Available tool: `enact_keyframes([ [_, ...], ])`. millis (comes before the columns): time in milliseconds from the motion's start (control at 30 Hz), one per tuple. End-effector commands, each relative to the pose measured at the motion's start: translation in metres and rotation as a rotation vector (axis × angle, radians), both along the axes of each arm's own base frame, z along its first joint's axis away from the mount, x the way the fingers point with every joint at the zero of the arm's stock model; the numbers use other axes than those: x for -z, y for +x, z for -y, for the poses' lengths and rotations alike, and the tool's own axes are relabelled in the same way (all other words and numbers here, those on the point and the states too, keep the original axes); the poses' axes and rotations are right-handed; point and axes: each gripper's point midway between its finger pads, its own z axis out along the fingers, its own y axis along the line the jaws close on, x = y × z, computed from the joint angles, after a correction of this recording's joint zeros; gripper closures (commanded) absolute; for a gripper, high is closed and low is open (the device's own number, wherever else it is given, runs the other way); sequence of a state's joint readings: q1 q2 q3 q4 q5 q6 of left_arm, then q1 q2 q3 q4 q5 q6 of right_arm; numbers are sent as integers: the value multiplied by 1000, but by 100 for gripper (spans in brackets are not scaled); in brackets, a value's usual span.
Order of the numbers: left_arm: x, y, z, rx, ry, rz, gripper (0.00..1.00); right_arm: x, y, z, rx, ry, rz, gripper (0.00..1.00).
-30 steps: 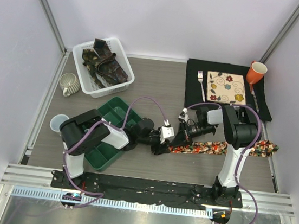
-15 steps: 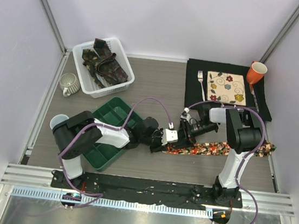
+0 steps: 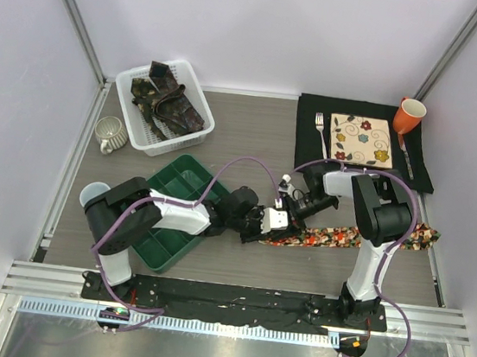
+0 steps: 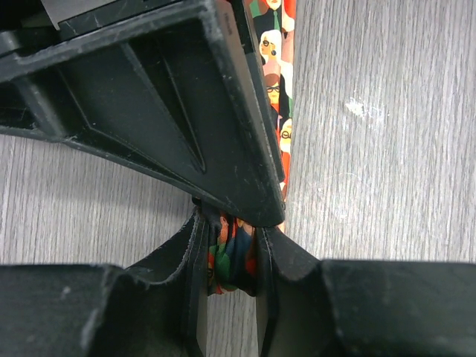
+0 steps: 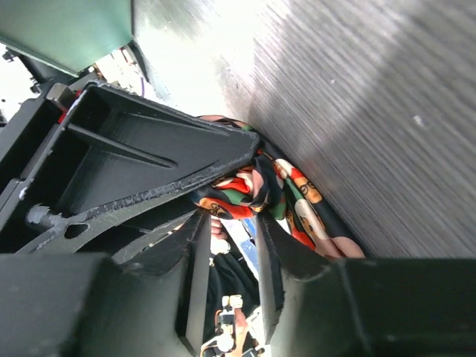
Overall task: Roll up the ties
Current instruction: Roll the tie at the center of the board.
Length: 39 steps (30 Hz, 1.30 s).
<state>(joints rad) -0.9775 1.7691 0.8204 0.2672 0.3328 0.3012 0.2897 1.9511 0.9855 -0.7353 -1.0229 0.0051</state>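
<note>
Grey wood-grain table (image 3: 252, 137) inside pale walls, viewed from above. Floral tie (image 3: 344, 237) stretched flat along the right part of the near edge. Wide end (image 3: 423, 234) pointing at the right edge, narrow end gathered into a small roll (image 4: 232, 260) toward the table's middle.

Left gripper (image 3: 261, 223) clenched on that roll, shown in the left wrist view as bunched print squeezed between both fingers (image 4: 186, 256). Right gripper (image 3: 294, 208) meeting it from the far side, jaws a little apart, fingertips (image 5: 195, 238) at the same roll. Impossible to tell from these views whether pinching or merely touching.

Remaining dark ties (image 3: 168, 100) heaped in the white basket (image 3: 136, 135) at the far left corner, untouched by either arm. Green tray (image 3: 169, 179) under the left arm, toward the near left.

Step in hand, by judgement: winding the first turns of the narrow end. Likely requirements for a neat result:
- Firm hold on the core with one gripper, re-grip with the other only once secure.
- Turning along the tie's own line, edges stacked flush, to avoid a cone.
- Slight tension toward the wide end, free length left flat on the table.
- No release by both at once, for fear of the roll springing loose.
</note>
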Motion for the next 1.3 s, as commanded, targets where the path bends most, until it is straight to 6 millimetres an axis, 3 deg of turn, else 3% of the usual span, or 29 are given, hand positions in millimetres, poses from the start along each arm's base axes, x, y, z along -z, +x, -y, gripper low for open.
enact_keyframes([
  [0, 43, -18, -42, 2, 203, -55, 86, 6, 22, 5, 15, -57, 73, 64],
  [67, 43, -19, -43, 8, 205, -52, 86, 3, 26, 6, 20, -61, 88, 60],
  [233, 44, -19, -43, 14, 205, -53, 86, 1, 32, 1, 21, -52, 108, 61],
  [333, 44, -20, -42, 20, 204, -50, 86, 6, 29, -3, 8, -56, 106, 69],
  [467, 46, -22, -44, 27, 212, -58, 86, 15, 25, 0, -5, -88, 109, 98],
  [633, 48, -25, -48, 32, 215, -58, 86, 24, 15, 10, -33, -121, 83, 99],
  [700, 49, -26, -49, 33, 217, -59, 86, 20, 14, 11, -48, -105, 69, 89],
  [733, 47, -26, -49, 34, 213, -59, 86, 16, 15, 10, -39, -90, 67, 67],
  [767, 48, -26, -49, 36, 214, -59, 86, 9, 18, 9, -15, -60, 62, 54],
  [833, 47, -27, -49, 36, 212, -57, 86, -2, 24, 7, -2, -37, 82, 47],
  [1000, 49, -28, -50, 40, 212, -60, 86, -22, 34, -4, 23, 36, 88, 48],
  [1267, 49, -25, -49, 35, 212, -52, 86, -10, 19, -6, 3, 9, 35, 56],
])
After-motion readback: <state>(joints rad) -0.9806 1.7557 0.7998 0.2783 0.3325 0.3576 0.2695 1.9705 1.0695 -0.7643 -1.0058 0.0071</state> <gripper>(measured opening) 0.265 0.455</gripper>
